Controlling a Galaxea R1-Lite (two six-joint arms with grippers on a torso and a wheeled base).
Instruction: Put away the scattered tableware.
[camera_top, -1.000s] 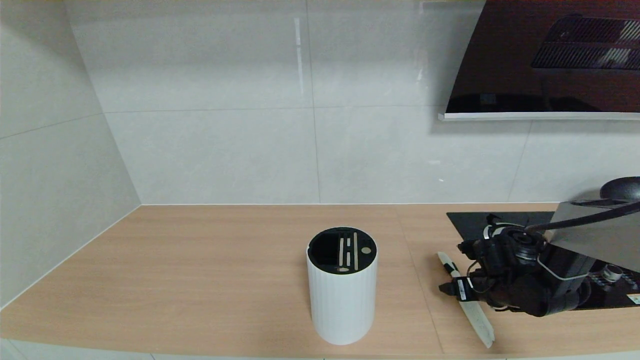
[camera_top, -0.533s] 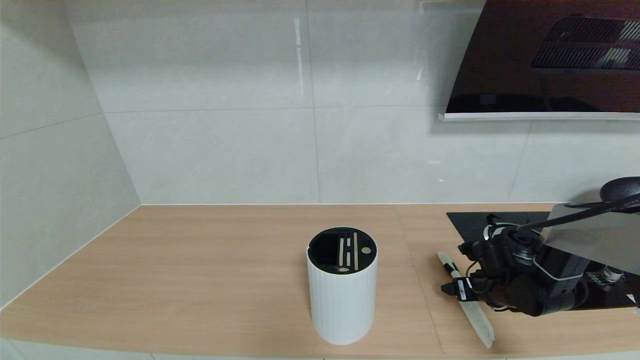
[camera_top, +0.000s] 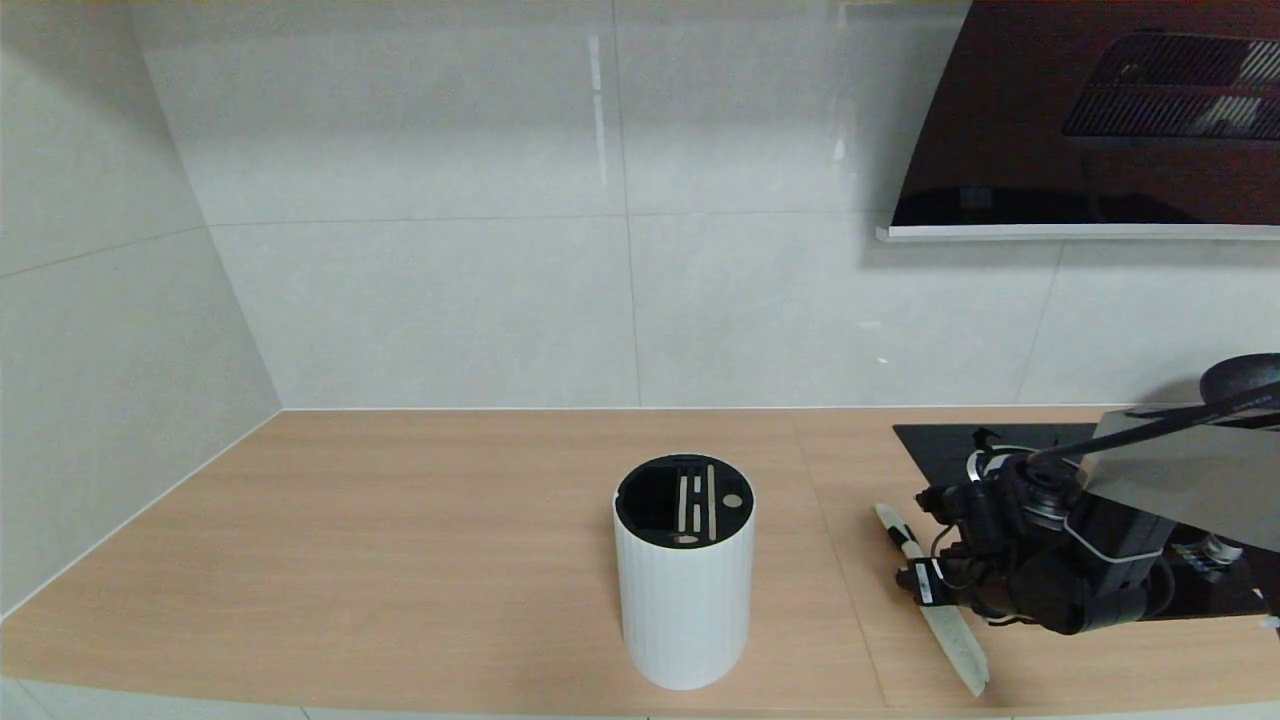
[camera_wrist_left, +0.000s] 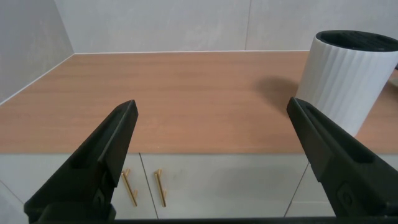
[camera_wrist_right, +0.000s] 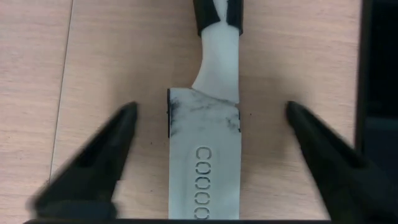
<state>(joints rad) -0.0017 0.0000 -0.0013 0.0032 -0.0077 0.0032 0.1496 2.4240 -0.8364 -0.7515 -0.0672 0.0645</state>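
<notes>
Presently listed: knife (camera_wrist_right: 204, 130), lying flat on the wooden countertop (camera_top: 400, 520), to the right of the holder and just beside the black hob (camera_top: 940, 445).
Long axis: handle is pointed toward the wall, blade tip toward the counter's front edge, slanted slightly rightward.
Appearance: pale, smudged blade with a row of small oval marks; handle white with black bands.
Relation to jaws: the blade's heel is straddled by the right gripper (camera_wrist_right: 210, 111), one finger to each side across the width; no contact can be made out.
Right jaws: spread wide, nothing grasped.
Nearer arm: the right is judged nearer by far.
Left gripper (camera_wrist_left: 211, 107): fingers parted, nothing held, stationed at the counter's front edge, well apart from the knife.
Destination: white ribbed holder (camera_top: 685, 590), upright, with a black slotted top; the slots are seen unoccupied.
</notes>
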